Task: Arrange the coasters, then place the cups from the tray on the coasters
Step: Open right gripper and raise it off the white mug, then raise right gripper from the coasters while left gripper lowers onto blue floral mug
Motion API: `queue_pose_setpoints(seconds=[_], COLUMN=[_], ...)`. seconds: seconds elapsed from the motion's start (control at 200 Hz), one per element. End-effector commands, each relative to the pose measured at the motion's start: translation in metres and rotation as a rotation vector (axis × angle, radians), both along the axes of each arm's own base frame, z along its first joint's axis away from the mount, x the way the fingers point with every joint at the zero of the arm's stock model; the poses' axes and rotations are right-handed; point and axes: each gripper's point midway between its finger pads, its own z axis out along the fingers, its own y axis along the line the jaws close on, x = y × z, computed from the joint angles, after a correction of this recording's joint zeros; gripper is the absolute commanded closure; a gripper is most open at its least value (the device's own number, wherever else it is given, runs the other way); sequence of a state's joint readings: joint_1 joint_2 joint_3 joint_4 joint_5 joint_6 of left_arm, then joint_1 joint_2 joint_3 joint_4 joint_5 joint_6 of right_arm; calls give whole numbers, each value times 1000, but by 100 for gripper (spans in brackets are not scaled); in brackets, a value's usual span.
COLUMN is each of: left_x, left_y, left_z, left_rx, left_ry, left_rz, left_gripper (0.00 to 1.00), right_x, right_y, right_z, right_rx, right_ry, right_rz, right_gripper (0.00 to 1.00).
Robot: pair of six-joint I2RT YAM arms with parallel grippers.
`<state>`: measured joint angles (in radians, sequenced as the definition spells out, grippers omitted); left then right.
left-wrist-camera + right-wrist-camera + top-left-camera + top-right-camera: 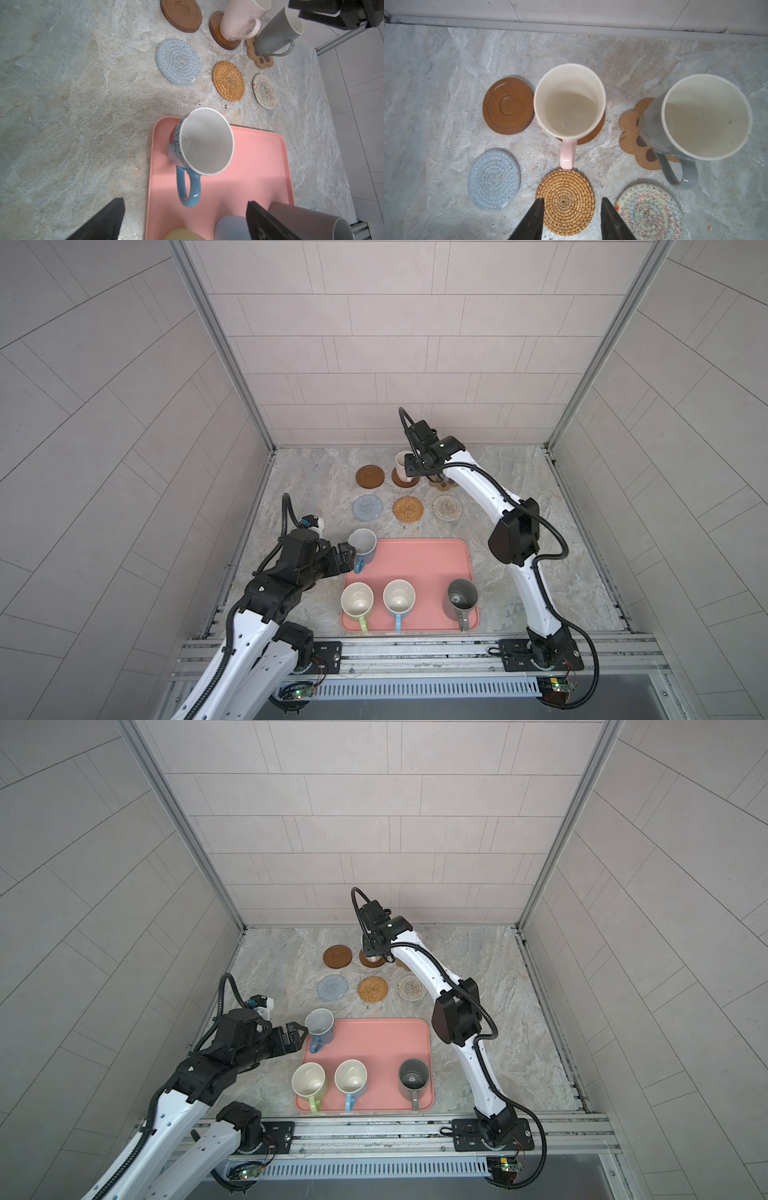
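Six coasters lie in two rows behind the salmon tray (419,560). The pale pink cup (569,99) stands on a brown wooden coaster (598,128), and the grey cup (704,116) on the paw coaster (629,124). Bare are the other wooden disc (370,477), the grey-blue (368,507), rattan (408,509) and beige woven (448,507) coasters. My right gripper (572,200) is open and empty over the rattan coaster, just short of the pink cup's handle. My left gripper (185,202) is open, its fingers either side of the blue cup's (205,141) handle without touching it.
Three more cups stand along the tray's near edge: yellow-green (356,600), light blue (399,596) and tall dark grey (461,595). Tiled walls enclose the marble table (299,497) on three sides. A metal rail (415,649) runs along the front.
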<state>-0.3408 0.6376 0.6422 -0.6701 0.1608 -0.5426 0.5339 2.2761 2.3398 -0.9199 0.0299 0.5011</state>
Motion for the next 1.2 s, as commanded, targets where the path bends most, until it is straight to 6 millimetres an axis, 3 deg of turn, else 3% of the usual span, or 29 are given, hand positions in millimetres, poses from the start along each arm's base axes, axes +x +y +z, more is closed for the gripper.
queue_pose_setpoints(seconds=[0.0,0.225,0.385,0.716,1.196], left_x=[1,3,3,0,-1], left_y=[-3,-4,-5,-5,-5], left_z=[11,11,11,12,12], left_rx=[-5,-4,-18,-27,-32], left_ry=[-9,-6,-16,-26,-26], left_rz=[-12,-19,-17,-19,-16], left_gripper=[2,4,3,4,4], right_x=[-11,-5,8,33,43], right_y=[-5,-5,5,9,34], right_z=[24,4,-17,-41,-56], right_rx=[18,55,98,152,271], right_ry=[-34,-9,10,34,60], right_rz=[8,9,20,-16,-13], right_gripper=[53,53,53,53,55])
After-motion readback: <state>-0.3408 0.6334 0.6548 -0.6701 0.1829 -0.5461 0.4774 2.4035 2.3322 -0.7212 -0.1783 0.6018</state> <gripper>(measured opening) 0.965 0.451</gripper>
